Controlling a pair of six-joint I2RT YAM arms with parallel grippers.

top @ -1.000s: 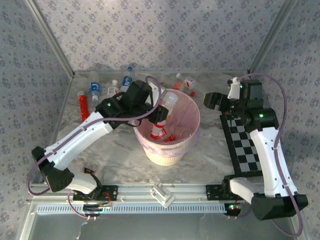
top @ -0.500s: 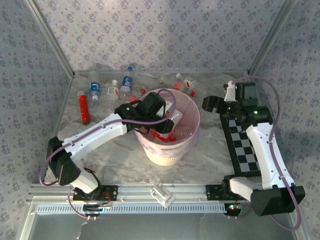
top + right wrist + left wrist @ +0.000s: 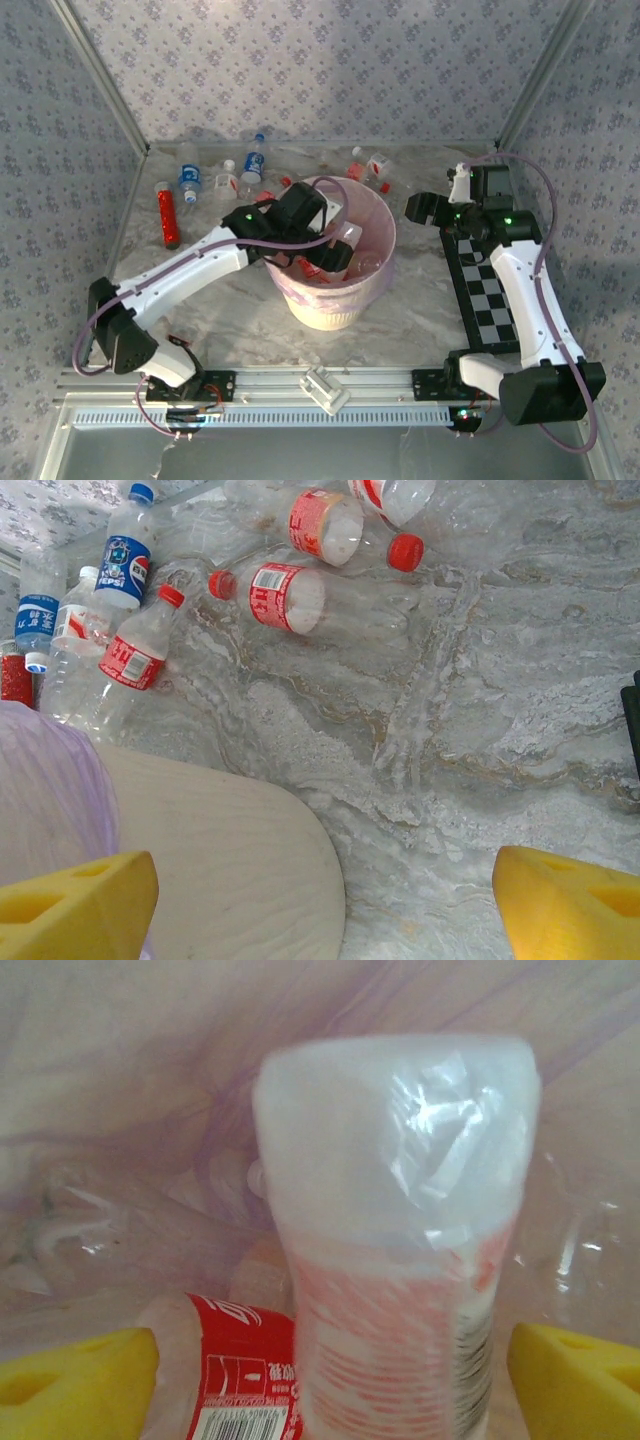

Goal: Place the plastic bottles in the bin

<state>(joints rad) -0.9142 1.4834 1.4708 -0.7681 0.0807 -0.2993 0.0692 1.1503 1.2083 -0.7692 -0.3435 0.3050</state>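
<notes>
Bottle (image 3: 395, 1240) with a red label sits inside the bin (image 3: 378, 222), between the jaws of the left end effector (image 3: 335, 255), which stand wide apart, seemingly to drop it. Right end effector (image 3: 420, 207), apart and empty, hovers near more bottles (image 3: 290, 595) on the far worktop (image 3: 480, 680).

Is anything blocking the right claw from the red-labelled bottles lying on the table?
Nothing visible does. Only bare table lies between the open right gripper and those bottles; the bin stands off to one side.
</notes>
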